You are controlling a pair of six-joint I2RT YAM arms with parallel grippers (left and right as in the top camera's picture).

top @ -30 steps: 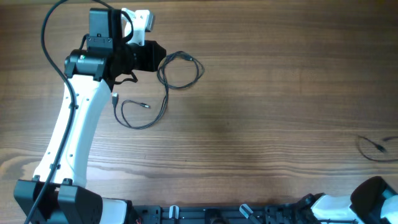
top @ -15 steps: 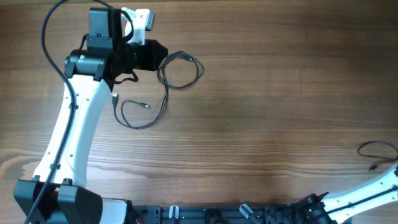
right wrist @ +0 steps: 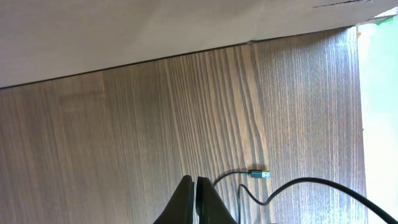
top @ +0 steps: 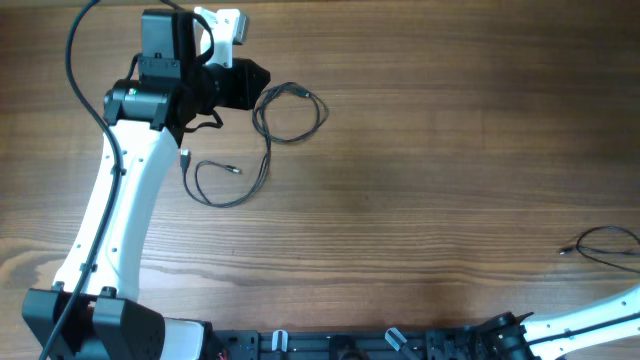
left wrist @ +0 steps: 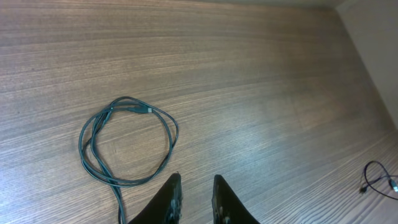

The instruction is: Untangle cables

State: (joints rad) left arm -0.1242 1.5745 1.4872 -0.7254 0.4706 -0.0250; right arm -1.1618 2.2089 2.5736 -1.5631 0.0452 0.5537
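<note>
Two cables lie as loose black loops by my left arm: one ring point(top: 291, 112) just right of the gripper and a lower loop point(top: 226, 182) joined to it. In the left wrist view that ring point(left wrist: 127, 144) sits up and left of my left gripper point(left wrist: 196, 185), which stands slightly open with bare wood in the gap. A third cable point(top: 606, 245) lies at the far right edge. In the right wrist view its plug end point(right wrist: 260, 174) lies just right of my right gripper point(right wrist: 195, 184), shut, with the cord running in beside one finger.
The wooden table point(top: 430, 150) stretches between the two cable groups. My left arm point(top: 115, 215) slants up the left side. Only a white link of the right arm point(top: 590, 322) shows at the bottom right corner. A pale wall point(right wrist: 124, 31) borders the table's far edge.
The right arm has swung low towards the bottom right corner. The cable at the right edge has shifted and spread, its plug end now pointing left. The left arm has barely moved.
</note>
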